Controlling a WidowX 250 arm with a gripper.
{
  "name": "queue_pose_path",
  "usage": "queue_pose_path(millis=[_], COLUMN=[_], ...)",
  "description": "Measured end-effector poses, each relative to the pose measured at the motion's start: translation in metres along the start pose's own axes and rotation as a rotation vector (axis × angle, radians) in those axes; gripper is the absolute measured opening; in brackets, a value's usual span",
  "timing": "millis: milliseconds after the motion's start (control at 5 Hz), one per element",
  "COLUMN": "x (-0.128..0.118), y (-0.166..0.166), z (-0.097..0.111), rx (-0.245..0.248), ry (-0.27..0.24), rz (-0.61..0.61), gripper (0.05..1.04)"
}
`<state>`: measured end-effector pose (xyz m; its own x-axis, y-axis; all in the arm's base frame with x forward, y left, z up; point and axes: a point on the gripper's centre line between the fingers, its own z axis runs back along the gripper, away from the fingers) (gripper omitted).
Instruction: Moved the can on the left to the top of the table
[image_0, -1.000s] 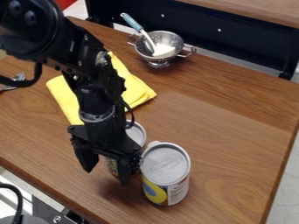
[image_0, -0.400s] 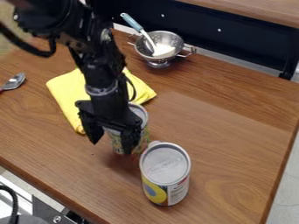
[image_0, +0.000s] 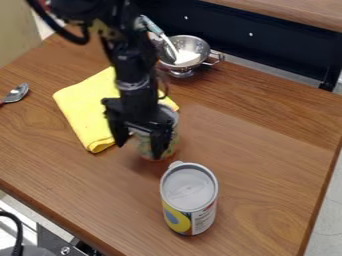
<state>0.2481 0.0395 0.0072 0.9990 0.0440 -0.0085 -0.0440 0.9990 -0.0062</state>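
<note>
Left can caught in the gripper's grip, mid-table

So the black arm (image_0: 133, 62) hung in from the top edge, left of centre, with its gripper (image_0: 139, 150) pointing down over the table (image_0: 260, 130). It was holding the left-hand can (image_0: 175, 140), one finger on the left and the other across the front, with the can's side and part of its rim peeking out to the right. Couldn't tell whether the can's base was touching the wood, tbh.

The other can (image_0: 189, 192) stood upright on the near side, to the right of the held one and apart from it, pale lid up and a yellow and blue label facing near.

A folded yellow cloth (image_0: 83, 115) lay just left of the gripper and ran behind the arm, with a corner poking out on the far side of the held can. Way over at the left edge was a metal spoon (image_0: 18, 92). At the far side sat a metal colander (image_0: 194, 46) with a blue-handled utensil (image_0: 153, 26) leaning in it, white end down.
</note>
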Motion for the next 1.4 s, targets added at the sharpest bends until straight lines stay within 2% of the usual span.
queue_pose_path(millis=[200,400,600,1200,1400], x=[0.014,0.018,0.023,0.062,0.077], y=[-0.014,-0.027,-0.038,-0.074,-0.079], z=[-0.004,-0.003,-0.004,-0.008,-0.007], rx=[-0.007,-0.028,-0.030,-0.027,-0.029], ry=[-0.013,-0.025,0.007,-0.022,-0.046], rz=[-0.105,-0.097,-0.089,-0.030,-0.010], gripper=[0.999,0.999,0.999,0.999,0.999])
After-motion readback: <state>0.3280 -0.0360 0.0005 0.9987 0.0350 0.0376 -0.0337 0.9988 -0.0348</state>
